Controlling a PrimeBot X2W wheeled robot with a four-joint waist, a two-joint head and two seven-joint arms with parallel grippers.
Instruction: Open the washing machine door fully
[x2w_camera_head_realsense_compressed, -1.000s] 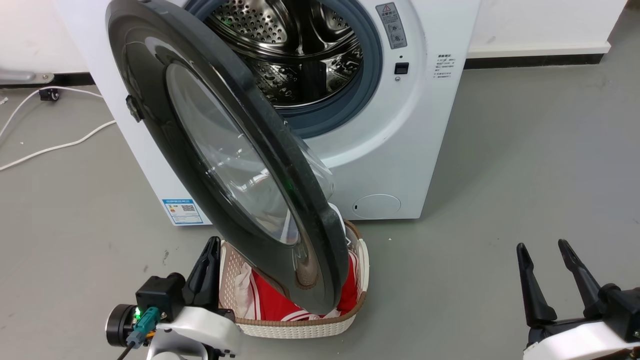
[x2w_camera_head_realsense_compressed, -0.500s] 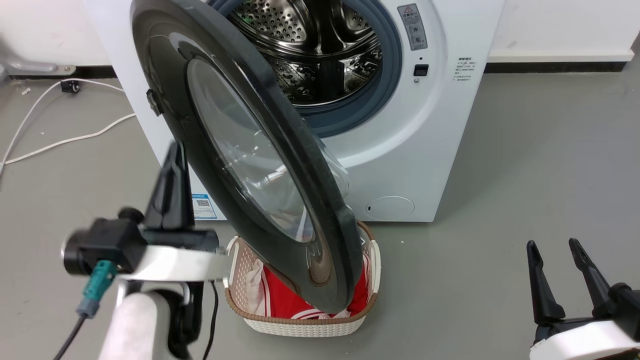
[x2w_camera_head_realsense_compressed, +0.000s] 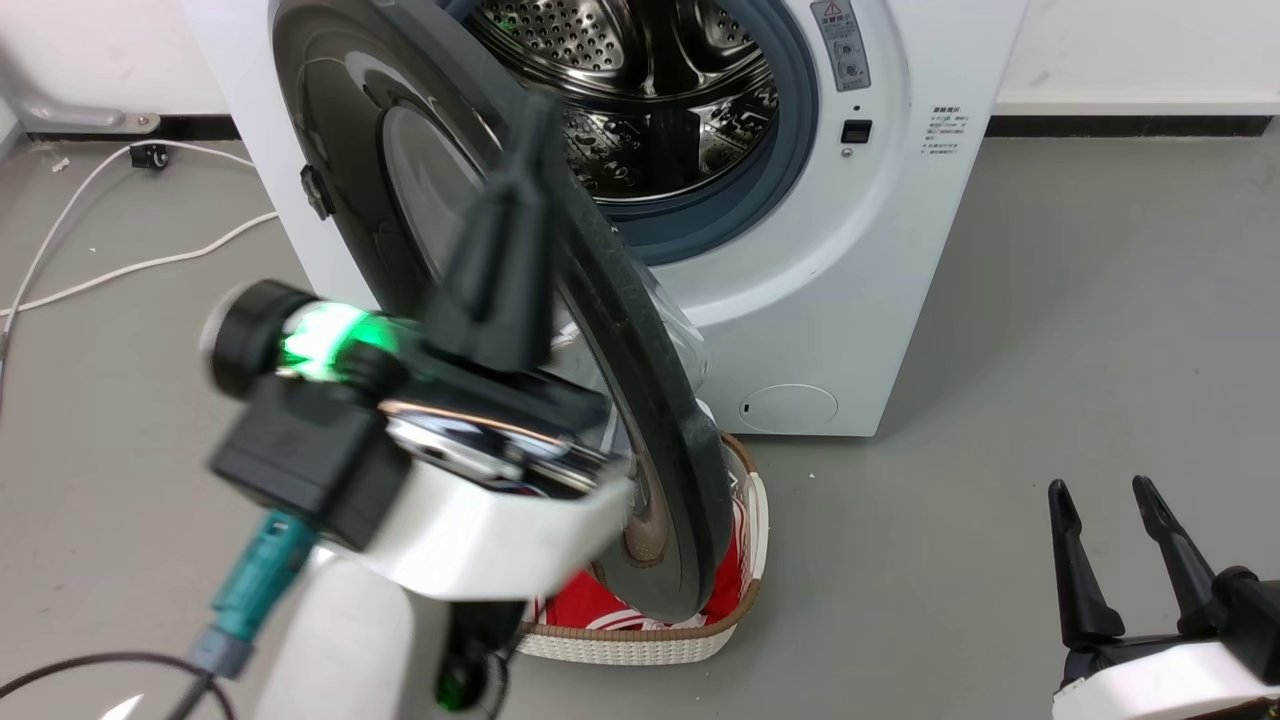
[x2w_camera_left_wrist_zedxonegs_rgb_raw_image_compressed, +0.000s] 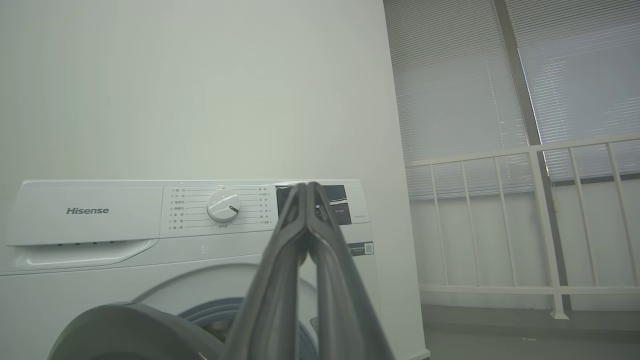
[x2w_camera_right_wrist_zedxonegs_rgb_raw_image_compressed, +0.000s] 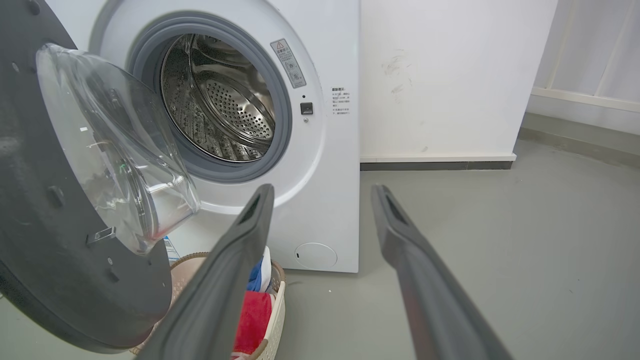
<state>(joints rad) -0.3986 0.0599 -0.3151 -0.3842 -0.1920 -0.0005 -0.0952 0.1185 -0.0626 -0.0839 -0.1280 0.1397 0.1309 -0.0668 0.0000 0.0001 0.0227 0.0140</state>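
Observation:
The white washing machine (x2w_camera_head_realsense_compressed: 900, 250) stands ahead with its steel drum exposed. The washing machine door (x2w_camera_head_realsense_compressed: 640, 330), a glossy black disc with a clear bulging window (x2w_camera_right_wrist_zedxonegs_rgb_raw_image_compressed: 115, 150), hangs swung out on its left hinge, its edge turned toward me. My left gripper (x2w_camera_head_realsense_compressed: 528, 115) is raised in front of the door's outer face, fingers shut on nothing and pointing up. In the left wrist view that gripper (x2w_camera_left_wrist_zedxonegs_rgb_raw_image_compressed: 305, 189) points at the control panel, above the door's rim (x2w_camera_left_wrist_zedxonegs_rgb_raw_image_compressed: 125, 325). I cannot tell if it touches the door. My right gripper (x2w_camera_head_realsense_compressed: 1098, 490) rests open low on the right, away from the machine (x2w_camera_right_wrist_zedxonegs_rgb_raw_image_compressed: 325, 150).
A white woven laundry basket (x2w_camera_head_realsense_compressed: 650, 648) with red clothes sits on the floor under the door's lower edge. A white cable (x2w_camera_head_realsense_compressed: 130, 265) lies on the grey floor at the left. A white railing (x2w_camera_left_wrist_zedxonegs_rgb_raw_image_compressed: 525, 150) stands to the machine's right.
My left arm has lifted from floor level beside the basket to in front of the door's outer face. The camera has shifted a little. The right gripper has stayed put.

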